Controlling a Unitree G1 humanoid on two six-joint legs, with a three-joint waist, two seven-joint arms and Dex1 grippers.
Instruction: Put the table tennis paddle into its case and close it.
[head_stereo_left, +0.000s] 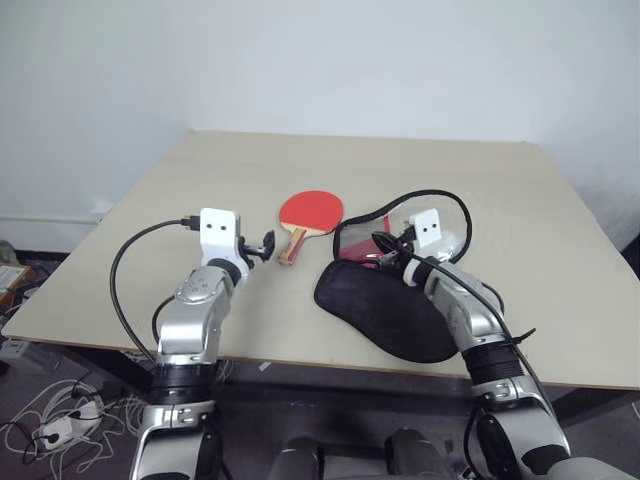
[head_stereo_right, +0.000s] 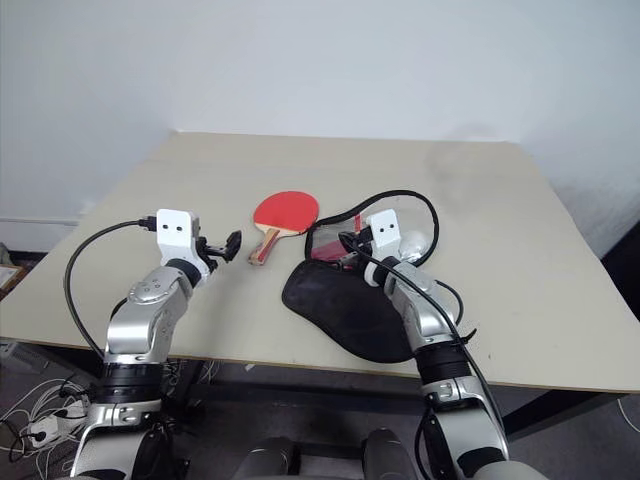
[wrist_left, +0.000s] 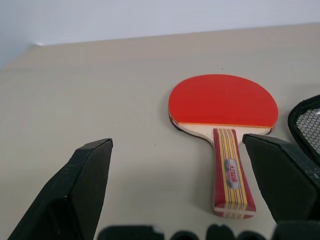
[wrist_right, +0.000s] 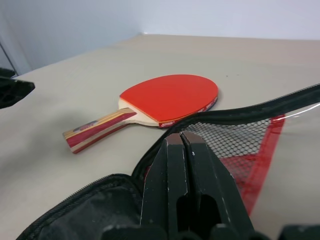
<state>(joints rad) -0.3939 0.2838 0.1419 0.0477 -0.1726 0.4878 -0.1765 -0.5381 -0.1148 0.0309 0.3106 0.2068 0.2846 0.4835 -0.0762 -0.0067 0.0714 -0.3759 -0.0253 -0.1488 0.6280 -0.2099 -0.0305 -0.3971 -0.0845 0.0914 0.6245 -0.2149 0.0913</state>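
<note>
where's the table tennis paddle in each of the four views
Left eye view: the table tennis paddle lies at table centre, handle toward the robot.
Right eye view: left of centre, beside the open case.
Left wrist view: right of centre, past the open left gripper, handle nearest.
Right wrist view: centre, beyond the shut right gripper, handle toward the picture's left.
Shared landmark: the case's black piped edge, just beside the paddle's red face.

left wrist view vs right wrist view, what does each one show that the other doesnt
Left wrist view alone: the left gripper open, its fingers apart short of the handle end of the table tennis paddle.
Right wrist view alone: the right gripper shut at the open case, with the mesh pocket and red lining inside.
Both: the paddle lying red face up on the table, outside the case.
</note>
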